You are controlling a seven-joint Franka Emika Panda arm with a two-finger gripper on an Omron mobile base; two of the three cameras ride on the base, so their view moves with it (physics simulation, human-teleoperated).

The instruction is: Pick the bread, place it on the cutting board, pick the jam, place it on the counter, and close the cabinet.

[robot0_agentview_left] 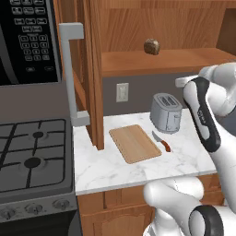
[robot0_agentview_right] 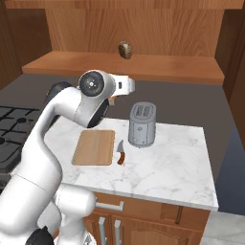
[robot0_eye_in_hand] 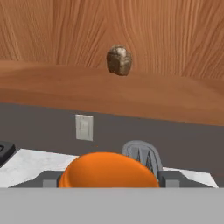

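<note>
Left base view: bread on the open cabinet's shelf, above and behind the toaster. Cutting board bare, lying flat on the worktop with its long axis running away from the robot. Orange-handled knife just beside the board's right edge. Cabinet door swung wide open.

Right base view: sliver of orange jam showing under the wrist, held in the air well above the worktop, over the board's far side and left of the toaster.

Hand view: hand pinching the jam, one fingertip at each flank of the jar. Toaster straight ahead; bread higher up, beyond it. Judged: set-down spot lies well to the right of the hand, on marble past the toaster.
</note>
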